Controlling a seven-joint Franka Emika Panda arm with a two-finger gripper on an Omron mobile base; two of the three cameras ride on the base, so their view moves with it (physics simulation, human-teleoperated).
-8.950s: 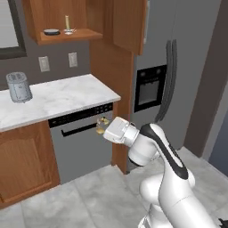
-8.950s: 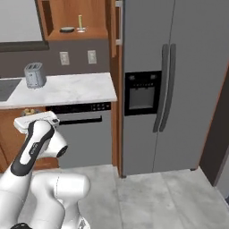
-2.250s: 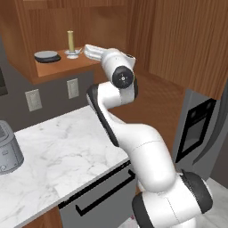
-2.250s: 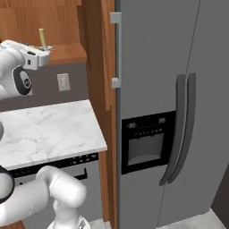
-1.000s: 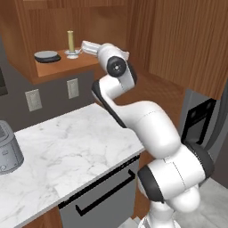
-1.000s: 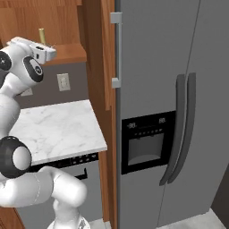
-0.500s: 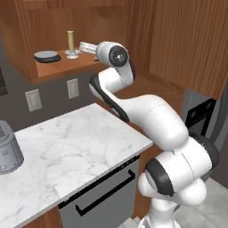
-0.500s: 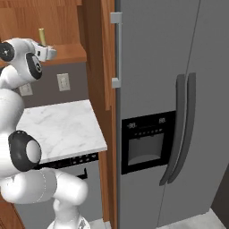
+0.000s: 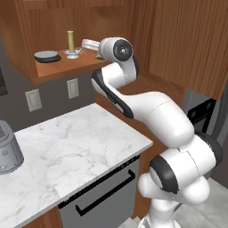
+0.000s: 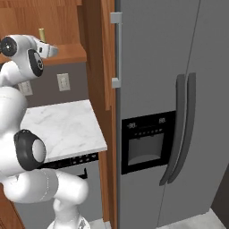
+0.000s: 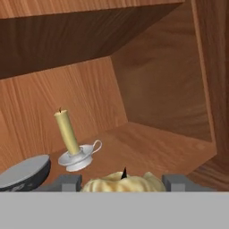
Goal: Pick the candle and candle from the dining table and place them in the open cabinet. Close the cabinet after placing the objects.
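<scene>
1. We see the fingers gripping the golden candle betw. them, one grey tip each side, inside the open cabinet
2. Stick candle stands upright on its silver dish, ahead & left of the fingers, on the cabinet shelf
3. Flat grey dish lies further left, apart from the stick candle
4. Marble counter sits well below the fingers; toaster at its left end
</scene>
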